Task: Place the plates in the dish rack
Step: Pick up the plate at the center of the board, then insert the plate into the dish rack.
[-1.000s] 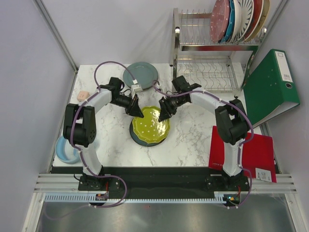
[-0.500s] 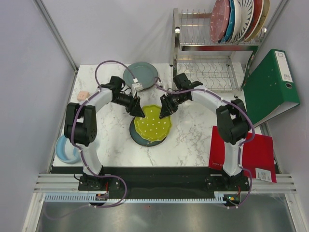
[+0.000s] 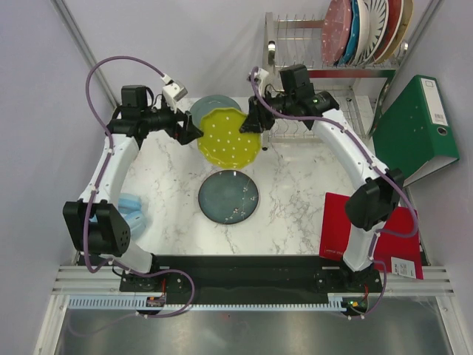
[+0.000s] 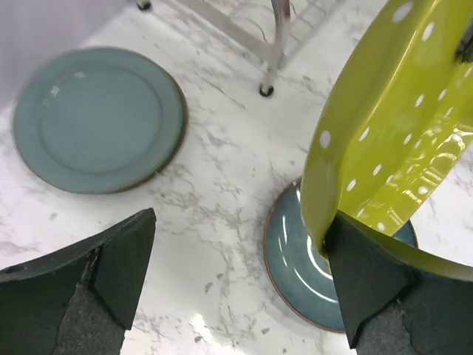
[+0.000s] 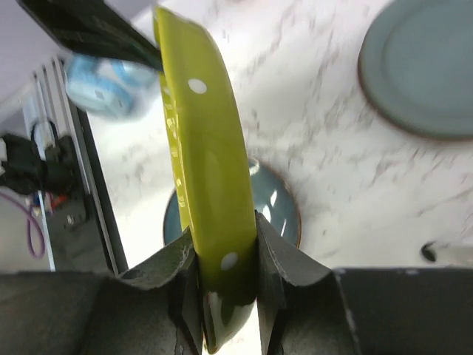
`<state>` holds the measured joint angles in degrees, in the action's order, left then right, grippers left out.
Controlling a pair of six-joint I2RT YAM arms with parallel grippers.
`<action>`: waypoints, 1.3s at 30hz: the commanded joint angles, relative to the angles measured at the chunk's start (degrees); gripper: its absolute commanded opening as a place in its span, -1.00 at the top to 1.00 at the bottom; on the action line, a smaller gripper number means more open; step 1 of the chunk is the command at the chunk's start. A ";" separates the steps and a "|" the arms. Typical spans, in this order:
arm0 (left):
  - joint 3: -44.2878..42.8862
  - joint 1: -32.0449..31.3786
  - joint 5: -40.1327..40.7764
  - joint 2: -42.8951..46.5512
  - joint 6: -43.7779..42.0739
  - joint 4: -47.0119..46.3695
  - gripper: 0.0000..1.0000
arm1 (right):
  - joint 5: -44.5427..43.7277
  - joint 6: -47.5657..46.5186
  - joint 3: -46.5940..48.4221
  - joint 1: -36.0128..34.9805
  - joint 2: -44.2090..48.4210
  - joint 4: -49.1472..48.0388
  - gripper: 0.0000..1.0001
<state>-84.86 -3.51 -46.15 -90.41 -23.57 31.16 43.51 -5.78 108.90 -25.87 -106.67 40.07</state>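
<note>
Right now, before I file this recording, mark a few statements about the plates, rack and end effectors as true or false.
1. The right end effector grips the lime plate by its rim, holding it on edge off the table. True.
2. The left end effector is clamped on the lime plate. False: its jaws stand wide open.
3. A teal plate lies flat on the table. True.
4. The upper tier of the dish rack is empty. False: several plates stand on edge in it.
</note>
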 commanded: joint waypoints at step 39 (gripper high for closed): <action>18.32 0.78 0.01 11.14 33.07 -25.62 -1.00 | -46.83 -8.54 37.88 3.45 -1.70 -47.01 1.00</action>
<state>-68.18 -2.39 -42.68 -77.28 4.99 6.55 6.55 -8.75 142.28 -22.44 -111.44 10.22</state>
